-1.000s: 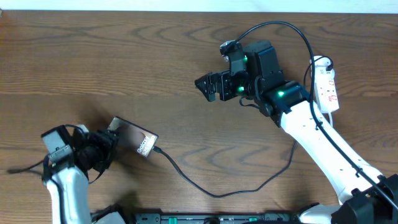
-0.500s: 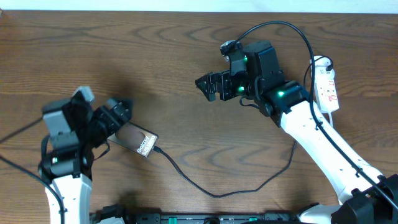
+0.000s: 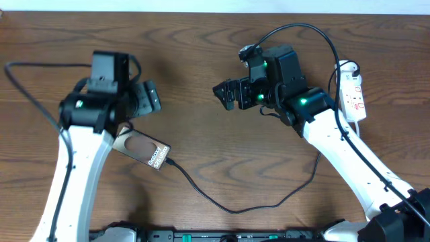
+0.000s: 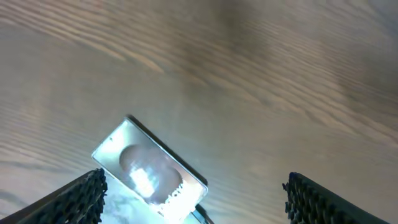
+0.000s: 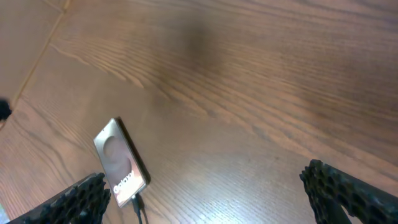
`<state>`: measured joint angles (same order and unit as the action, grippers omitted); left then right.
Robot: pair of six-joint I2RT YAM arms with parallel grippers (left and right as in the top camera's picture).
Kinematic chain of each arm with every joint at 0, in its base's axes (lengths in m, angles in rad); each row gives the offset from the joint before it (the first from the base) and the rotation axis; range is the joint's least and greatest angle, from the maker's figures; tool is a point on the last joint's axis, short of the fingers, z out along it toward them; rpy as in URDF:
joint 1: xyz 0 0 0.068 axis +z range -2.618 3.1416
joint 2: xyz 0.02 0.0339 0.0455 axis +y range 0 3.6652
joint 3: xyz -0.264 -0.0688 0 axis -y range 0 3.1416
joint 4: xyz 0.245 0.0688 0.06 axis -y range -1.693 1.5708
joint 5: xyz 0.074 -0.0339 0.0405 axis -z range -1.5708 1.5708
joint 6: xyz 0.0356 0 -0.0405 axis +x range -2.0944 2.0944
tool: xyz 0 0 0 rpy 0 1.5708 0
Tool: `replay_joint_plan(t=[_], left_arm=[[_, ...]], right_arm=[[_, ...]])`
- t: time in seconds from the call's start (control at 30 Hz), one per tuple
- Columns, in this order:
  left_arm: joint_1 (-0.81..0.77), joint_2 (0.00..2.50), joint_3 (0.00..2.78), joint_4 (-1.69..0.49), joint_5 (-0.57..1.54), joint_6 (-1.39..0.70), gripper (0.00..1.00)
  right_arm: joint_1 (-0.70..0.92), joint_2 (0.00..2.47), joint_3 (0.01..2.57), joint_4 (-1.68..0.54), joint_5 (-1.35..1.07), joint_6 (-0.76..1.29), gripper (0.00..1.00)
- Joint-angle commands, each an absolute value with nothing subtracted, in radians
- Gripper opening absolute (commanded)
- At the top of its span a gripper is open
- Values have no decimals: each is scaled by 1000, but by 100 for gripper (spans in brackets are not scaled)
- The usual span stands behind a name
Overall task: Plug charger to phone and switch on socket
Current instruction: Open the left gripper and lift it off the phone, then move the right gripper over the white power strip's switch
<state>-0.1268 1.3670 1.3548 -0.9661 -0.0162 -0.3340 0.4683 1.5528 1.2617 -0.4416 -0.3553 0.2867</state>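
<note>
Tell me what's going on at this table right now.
Two robot arms are setting up a phone to charge. The phone lies flat on the table, and the charger cable's plug appears to sit in its near end. The left tool hovers open close to the phone, holding nothing. The right tool is open and empty over mid-table, apart from the socket at the right edge. Whether the socket is switched on cannot be told.
</note>
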Motion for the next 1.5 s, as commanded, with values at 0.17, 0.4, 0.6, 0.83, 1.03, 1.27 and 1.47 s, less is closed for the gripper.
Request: replay_joint_plan(t=[0.17, 0.4, 0.6, 0.83, 1.03, 1.27, 1.47], left_arm=[[-147, 1446, 1378, -952, -98, -308, 90], [-147, 1451, 1378, -953, -98, -308, 90], [-147, 1451, 1378, -953, -98, -308, 90], [-147, 1450, 1378, -953, -98, -308, 90], [-147, 1451, 1378, -953, -98, -308, 90], [-147, 1451, 1378, -953, -98, -308, 90], [-147, 1451, 1378, -953, -98, -308, 90]], right_arm=[[473, 1544, 1277, -457, -339, 272, 99], [472, 1544, 1277, -464, -315, 272, 99], [400, 1542, 1278, -583, -193, 377, 99], [136, 1481, 1290, -823, -286, 349, 99], [-88, 1377, 1290, -963, -309, 325, 99], [-244, 1325, 1290, -996, -289, 324, 99], [-260, 1326, 1288, -1003, -310, 296, 99]])
